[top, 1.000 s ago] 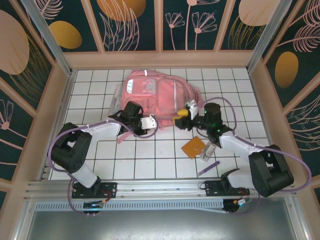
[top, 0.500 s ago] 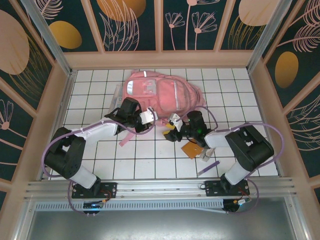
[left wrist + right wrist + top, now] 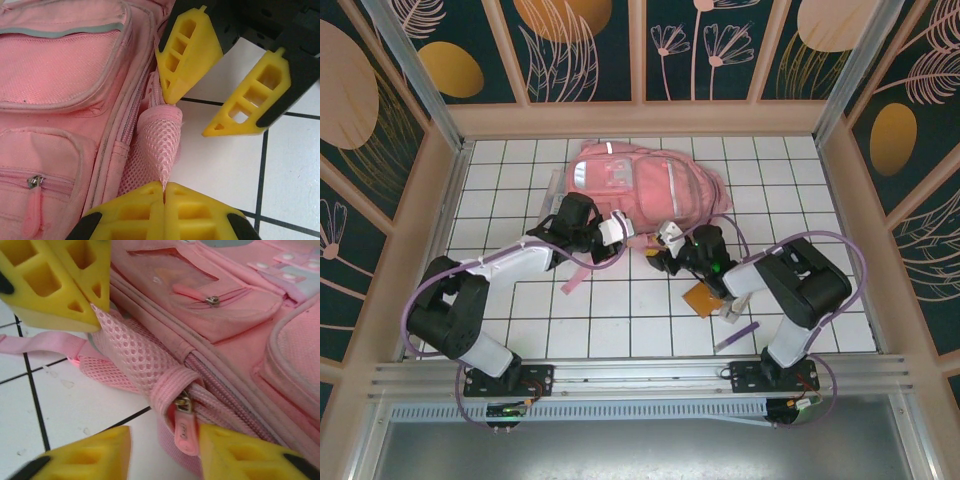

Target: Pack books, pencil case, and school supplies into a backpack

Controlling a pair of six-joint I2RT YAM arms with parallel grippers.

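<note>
Backpack zipper corner
Left gripper pinches mesh; right gripper, jaws apart, seemingly straddles zipper pull.

**Entry: robot test cell, laboratory setting.** We list what marks it as such.
- Work surface: we record a white table ruled in a black grid.
- At 6 o'clock: an aluminium rail carries the left arm base and the right arm base. Purple cables loop along the arms.
- At 9, 12 and 3 o'clock: a tan frame holds printed wall panels, dark teal with gold ovals and line-drawn flowers.
- At 11 and 1 o'clock: we note grey metal posts.
</note>
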